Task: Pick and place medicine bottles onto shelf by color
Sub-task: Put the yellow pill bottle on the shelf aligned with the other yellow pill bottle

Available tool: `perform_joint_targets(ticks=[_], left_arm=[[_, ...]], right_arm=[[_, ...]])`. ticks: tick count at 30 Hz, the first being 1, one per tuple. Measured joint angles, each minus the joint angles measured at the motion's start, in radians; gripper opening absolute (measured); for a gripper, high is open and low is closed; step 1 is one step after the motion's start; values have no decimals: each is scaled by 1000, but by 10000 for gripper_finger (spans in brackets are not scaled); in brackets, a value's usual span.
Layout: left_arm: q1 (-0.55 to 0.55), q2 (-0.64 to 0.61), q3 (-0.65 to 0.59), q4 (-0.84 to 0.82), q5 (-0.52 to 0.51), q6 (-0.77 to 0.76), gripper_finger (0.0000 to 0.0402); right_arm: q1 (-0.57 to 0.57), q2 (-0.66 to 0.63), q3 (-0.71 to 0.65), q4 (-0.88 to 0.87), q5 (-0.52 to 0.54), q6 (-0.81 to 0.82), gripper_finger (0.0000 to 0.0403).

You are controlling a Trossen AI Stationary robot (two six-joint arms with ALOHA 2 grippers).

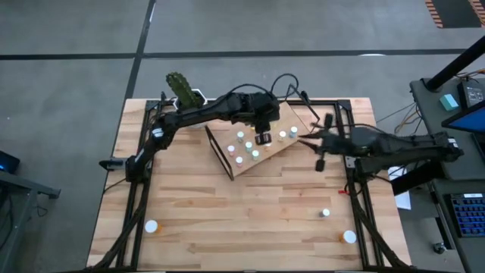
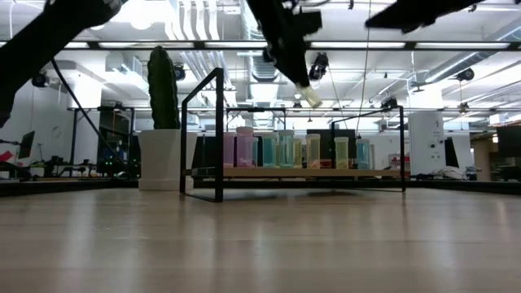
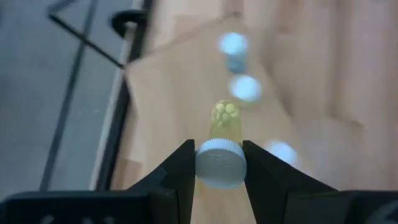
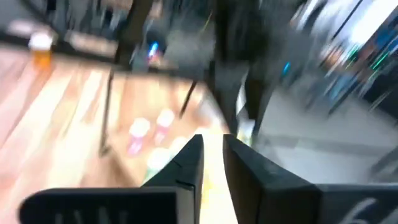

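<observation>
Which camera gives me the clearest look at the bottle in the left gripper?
Left wrist view: the white-capped bottle sits between the left gripper fingers. Low view shows it hanging above the shelf; high view hides it under the arm.

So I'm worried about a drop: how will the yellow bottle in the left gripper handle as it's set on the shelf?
The bottle is pinched only by its ribbed white cap in the left gripper, so it may swing or slip. It looks light, a few pills inside. Tall and narrow, it could tip on the shelf among the other bottles.
</observation>
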Motion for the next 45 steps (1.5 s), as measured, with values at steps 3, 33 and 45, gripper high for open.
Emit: perform_joint_targets(ticks=[3, 33, 45], left_arm=[[-43, -37, 0, -65, 13, -1, 99], [-203, -119, -1, -52, 18, 23, 107], [-207, -119, -1, -36, 18, 23, 107]], right_arm=[[-10, 83, 53, -97, -18, 103, 82], [-16, 367, 205, -32, -92, 140, 177], [-16, 366, 204, -32, -89, 143, 85]])
